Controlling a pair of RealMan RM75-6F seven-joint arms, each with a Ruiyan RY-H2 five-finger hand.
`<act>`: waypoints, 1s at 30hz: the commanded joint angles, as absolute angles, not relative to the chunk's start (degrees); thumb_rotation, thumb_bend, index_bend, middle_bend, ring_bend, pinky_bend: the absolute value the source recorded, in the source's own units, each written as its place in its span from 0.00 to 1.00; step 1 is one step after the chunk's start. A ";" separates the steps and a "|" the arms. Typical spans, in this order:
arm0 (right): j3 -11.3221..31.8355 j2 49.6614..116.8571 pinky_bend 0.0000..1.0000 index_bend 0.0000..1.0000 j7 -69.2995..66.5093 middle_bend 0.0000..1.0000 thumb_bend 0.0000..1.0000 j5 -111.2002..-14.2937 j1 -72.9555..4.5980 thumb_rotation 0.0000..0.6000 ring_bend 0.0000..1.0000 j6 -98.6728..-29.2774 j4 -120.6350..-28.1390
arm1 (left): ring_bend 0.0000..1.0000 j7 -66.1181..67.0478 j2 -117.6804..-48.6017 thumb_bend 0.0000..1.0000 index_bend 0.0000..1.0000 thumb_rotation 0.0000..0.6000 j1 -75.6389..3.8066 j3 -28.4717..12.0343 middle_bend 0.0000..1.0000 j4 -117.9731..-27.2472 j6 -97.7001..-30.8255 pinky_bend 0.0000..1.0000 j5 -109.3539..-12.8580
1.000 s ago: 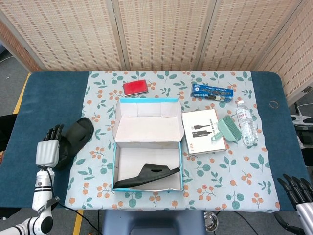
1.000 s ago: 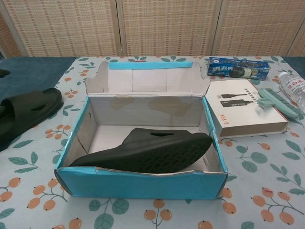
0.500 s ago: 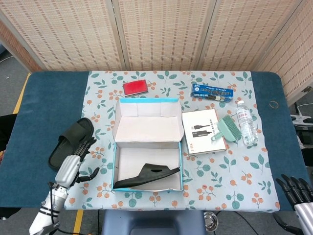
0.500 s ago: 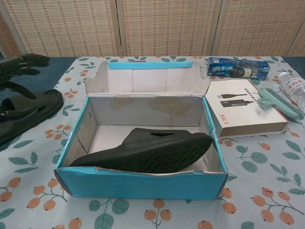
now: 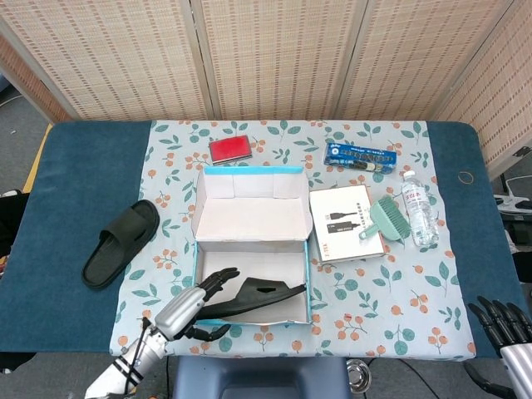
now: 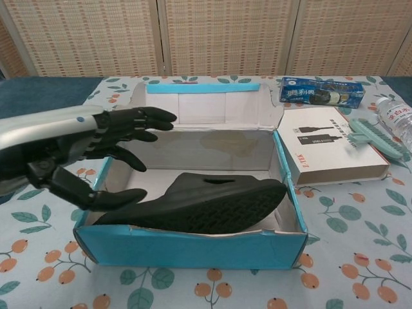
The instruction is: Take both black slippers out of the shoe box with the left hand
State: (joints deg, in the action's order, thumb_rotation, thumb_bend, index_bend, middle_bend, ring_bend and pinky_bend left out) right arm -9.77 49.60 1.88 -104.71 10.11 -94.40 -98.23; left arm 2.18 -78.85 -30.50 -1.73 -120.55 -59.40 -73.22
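Note:
One black slipper (image 5: pixel 119 242) lies on the table left of the shoe box, not shown in the chest view. The other black slipper (image 5: pixel 262 299) (image 6: pixel 206 207) leans on its side inside the open blue shoe box (image 5: pixel 307 278) (image 6: pixel 193 250). My left hand (image 5: pixel 193 305) (image 6: pixel 96 154) hovers over the box's front left corner with fingers spread, empty, its fingertips (image 6: pixel 161 117) reaching toward the slipper's near end without gripping it. My right hand (image 5: pixel 505 320) shows at the lower right table edge, fingers apart, holding nothing.
The box's lid (image 5: pixel 249 187) stands open behind it. Right of the box lie a white booklet box (image 5: pixel 345 224), a green brush (image 5: pixel 384 218), a water bottle (image 5: pixel 418 208) and a blue cookie pack (image 5: pixel 362 155). A red wallet (image 5: pixel 229 148) lies behind.
My left hand has left the slipper on the table at the left and swung right, reaching over the shoe box's left front corner. The slipper in the box has not moved.

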 commanded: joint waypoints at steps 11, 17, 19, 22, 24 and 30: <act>-9.66 49.16 0.00 0.00 0.65 0.00 0.22 -104.21 10.02 0.76 0.00 -94.57 -98.09 | 0.00 27.27 -95.62 0.35 0.00 1.00 -35.80 -3.71 0.00 -109.35 -64.67 0.18 -62.03; -9.54 49.09 0.00 0.00 0.48 0.00 0.22 -104.02 10.07 0.76 0.00 -94.78 -98.13 | 0.00 30.26 -96.76 0.35 0.00 1.00 -35.97 -3.11 0.00 -107.96 -64.79 0.18 -59.76; -9.53 49.09 0.00 0.00 0.49 0.00 0.22 -103.97 10.07 0.76 0.00 -94.75 -98.12 | 0.00 31.06 -96.70 0.35 0.01 1.00 -36.14 -3.07 0.00 -107.99 -64.60 0.18 -58.84; -9.53 49.10 0.00 0.00 0.47 0.00 0.22 -103.96 10.05 0.76 0.00 -94.69 -98.10 | 0.00 32.63 -96.58 0.35 0.09 1.00 -36.51 -3.16 0.02 -108.30 -64.41 0.19 -57.05; -9.54 49.08 0.00 0.00 0.47 0.00 0.22 -104.00 10.01 0.76 0.00 -94.64 -98.10 | 0.02 35.87 -96.49 0.35 0.20 1.00 -37.09 -3.08 0.08 -108.48 -64.83 0.19 -54.40; -9.54 49.00 0.00 0.00 0.35 0.00 0.22 -103.93 10.00 0.76 0.00 -94.63 -98.13 | 0.15 40.54 -98.06 0.47 0.38 1.00 -37.53 -3.57 0.30 -109.02 -68.09 0.20 -50.47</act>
State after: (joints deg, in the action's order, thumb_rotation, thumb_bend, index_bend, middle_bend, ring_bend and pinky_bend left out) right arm -9.54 49.00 0.35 -103.93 10.00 -94.63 -98.12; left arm 39.76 -97.38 -37.36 -3.38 -108.82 -66.88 -51.11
